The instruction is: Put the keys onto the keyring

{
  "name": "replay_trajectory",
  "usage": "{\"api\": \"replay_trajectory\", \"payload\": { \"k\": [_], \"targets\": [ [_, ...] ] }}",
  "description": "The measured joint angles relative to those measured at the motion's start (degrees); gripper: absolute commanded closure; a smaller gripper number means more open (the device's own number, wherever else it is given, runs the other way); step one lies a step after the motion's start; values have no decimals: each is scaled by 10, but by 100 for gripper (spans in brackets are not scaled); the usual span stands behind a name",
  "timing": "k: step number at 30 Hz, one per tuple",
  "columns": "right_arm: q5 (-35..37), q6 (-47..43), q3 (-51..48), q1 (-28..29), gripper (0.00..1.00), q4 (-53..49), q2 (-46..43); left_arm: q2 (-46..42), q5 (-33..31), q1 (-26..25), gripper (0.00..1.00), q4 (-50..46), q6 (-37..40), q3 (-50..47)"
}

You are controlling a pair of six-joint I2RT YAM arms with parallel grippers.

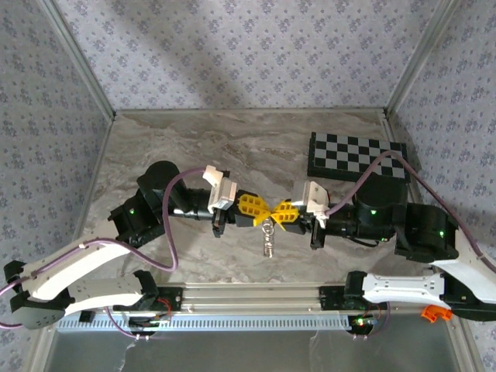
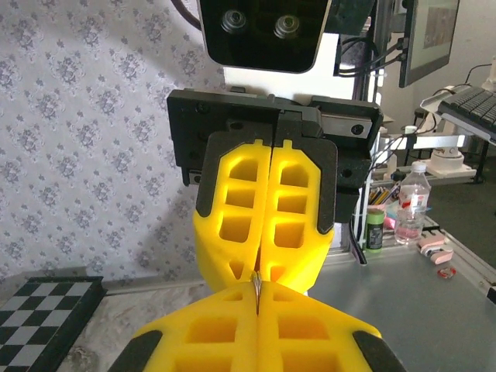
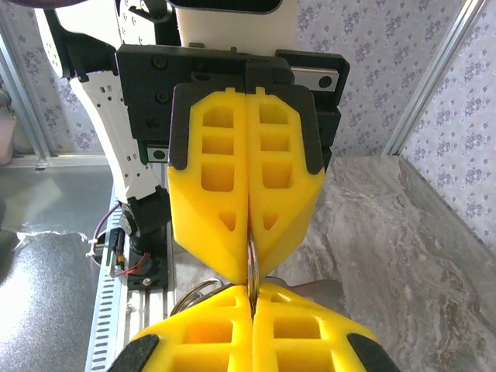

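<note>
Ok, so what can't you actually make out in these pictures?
Top view: the keyring hanging where the shut left tool and right tool meet is too small to show links or any key.
Left wrist view: the left tool's fingers hide all but a sliver of its metal.
Right wrist view: the right tool's fingers cover the ring's lower part.

The left gripper and right gripper both have bright yellow jaws with black backing. The keyring is silvery grey. The worktop is marbled in beige and grey. The walls carry a pale lilac-grey floral print. The checkerboard is black and white. The arms are white and black, with mauve cables and a small green light. The clip is orange.
</note>
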Motion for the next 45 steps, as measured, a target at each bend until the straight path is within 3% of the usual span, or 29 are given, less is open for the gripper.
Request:
{"api": "replay_trajectory", "payload": {
  "k": [3,4,8,12,15,21,25,29,39,45],
  "targets": [
    [3,-1,1,0,100,-6,1,0,-6,-2,99,-12,3,1],
    [5,-3,3,0,100,-14,3,1,-14,-5,94,-27,10,5],
    [26,-14,44,0,100,-66,34,11,-54,-12,87,-123,57,47],
    [54,-23,104,6,100,-131,82,20,-92,-12,90,-215,107,88],
    [75,-27,136,17,100,-177,112,28,-108,-12,100,-266,136,106],
    [116,-35,180,42,100,-241,156,29,-120,-14,100,-298,152,106],
    [115,-37,181,48,100,-234,153,12,-115,-14,100,-264,137,83],
    [85,-33,156,48,88,-183,123,-7,-92,-15,100,-209,112,62],
    [10,-17,95,48,81,-45,50,-14,-7,-15,100,0,20,19],
    [4,-10,83,48,95,-11,32,2,14,-16,100,68,-19,19]
  ]
}}
